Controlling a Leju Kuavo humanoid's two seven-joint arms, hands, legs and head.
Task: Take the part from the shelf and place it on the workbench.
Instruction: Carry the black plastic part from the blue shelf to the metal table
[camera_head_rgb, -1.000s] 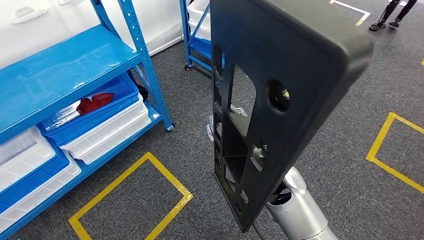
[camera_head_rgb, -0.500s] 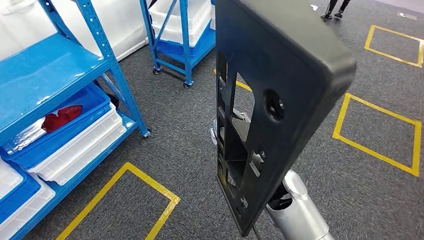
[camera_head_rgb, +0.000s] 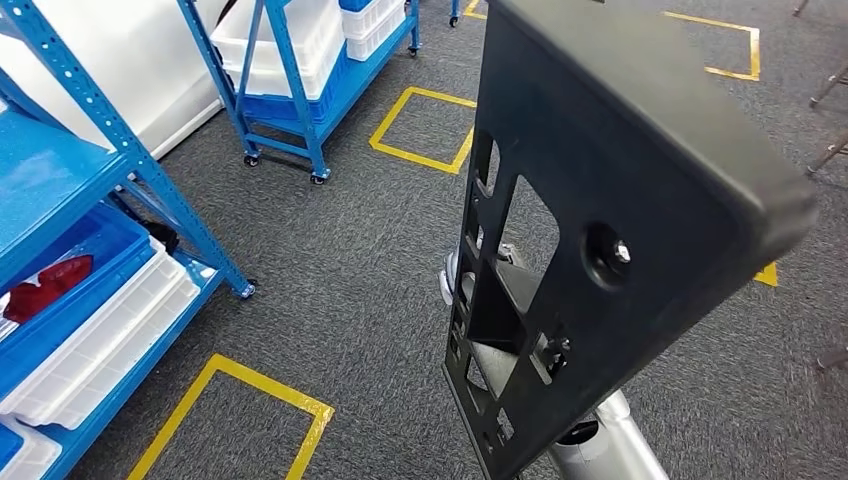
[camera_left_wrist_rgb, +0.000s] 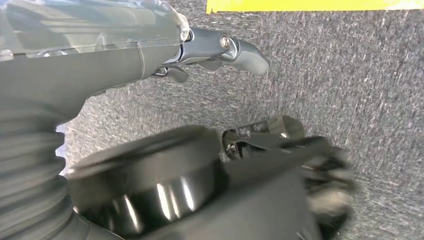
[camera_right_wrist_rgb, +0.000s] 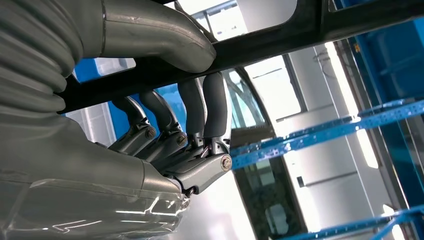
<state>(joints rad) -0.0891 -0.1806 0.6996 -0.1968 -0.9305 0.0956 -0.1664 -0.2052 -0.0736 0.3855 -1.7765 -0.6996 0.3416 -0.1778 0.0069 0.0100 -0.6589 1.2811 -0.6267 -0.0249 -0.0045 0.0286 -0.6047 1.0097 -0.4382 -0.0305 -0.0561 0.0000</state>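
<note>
- Since a second ago your whole head view has swung a little: the shelf (camera_head_rgb: 90, 190) has slid somewhat left, so the camera turned, not the things.
- Right hand (camera_right_wrist_rgb: 165, 135) grasps the part (camera_head_rgb: 610, 200), fingers (camera_right_wrist_rgb: 210, 107) hooked over a bar; it stands upright, near, centre-right.
- Left hand (camera_left_wrist_rgb: 215, 50): hangs over the carpet (camera_head_rgb: 350, 260), holding nothing, fingers loose.

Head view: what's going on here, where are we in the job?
The robot's right hand grips a large black plastic part, its fingers wrapped around one of the part's bars, holding it upright close in front of the head camera. The blue shelf with its bins stands off to the left across grey carpet marked with yellow tape squares. The left hand hangs over the floor, holding nothing. No workbench shows, so the part is not yet set down.
</note>
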